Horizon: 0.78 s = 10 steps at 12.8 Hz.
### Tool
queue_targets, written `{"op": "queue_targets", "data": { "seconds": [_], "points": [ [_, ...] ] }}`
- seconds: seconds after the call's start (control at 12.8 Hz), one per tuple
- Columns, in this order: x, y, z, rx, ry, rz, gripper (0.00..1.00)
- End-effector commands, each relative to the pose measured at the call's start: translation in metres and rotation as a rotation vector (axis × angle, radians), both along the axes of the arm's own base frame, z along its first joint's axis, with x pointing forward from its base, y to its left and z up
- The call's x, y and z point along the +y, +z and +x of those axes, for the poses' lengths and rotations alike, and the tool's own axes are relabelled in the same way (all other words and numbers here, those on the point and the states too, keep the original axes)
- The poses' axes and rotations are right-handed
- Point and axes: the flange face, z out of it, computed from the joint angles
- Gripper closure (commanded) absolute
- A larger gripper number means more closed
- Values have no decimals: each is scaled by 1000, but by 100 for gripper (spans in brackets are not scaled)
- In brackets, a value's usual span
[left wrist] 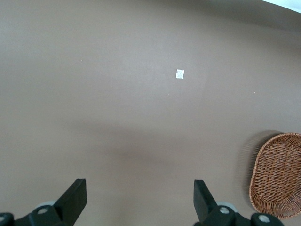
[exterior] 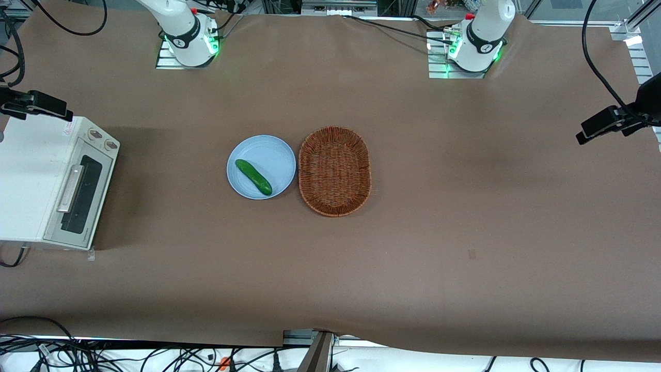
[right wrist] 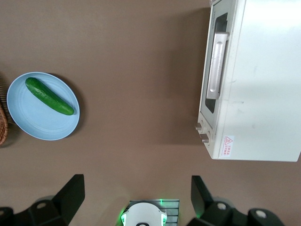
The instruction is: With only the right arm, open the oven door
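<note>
The white toaster oven (exterior: 31,181) stands at the working arm's end of the table. Its oven door (exterior: 82,194) is shut, with a dark glass window and a silver bar handle (exterior: 71,188); two round knobs (exterior: 101,139) sit on the strip beside it. The right wrist view shows the door (right wrist: 212,101) and handle (right wrist: 217,63) from above. The right arm's base (exterior: 188,36) shows in the front view; its gripper is at the left edge of that view. In the right wrist view the gripper (right wrist: 136,197) hangs high above the table, away from its own base, open and empty, well apart from the oven.
A blue plate (exterior: 268,152) with a green cucumber (exterior: 253,176) lies mid-table, and a brown wicker basket (exterior: 334,170) lies beside it. The right arm's black gripper shows over the oven's top. The other gripper hangs at the parked arm's end.
</note>
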Motion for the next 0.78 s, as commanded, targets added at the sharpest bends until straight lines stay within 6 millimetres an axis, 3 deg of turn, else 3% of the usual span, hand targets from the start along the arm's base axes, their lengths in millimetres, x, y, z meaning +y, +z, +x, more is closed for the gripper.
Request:
{"op": "queue_targets", "data": {
  "seconds": [0.0,0.7],
  "points": [
    [2,-9,1,32,9,-12,0],
    [13,-34,2,124,42,-6,0]
  ]
}}
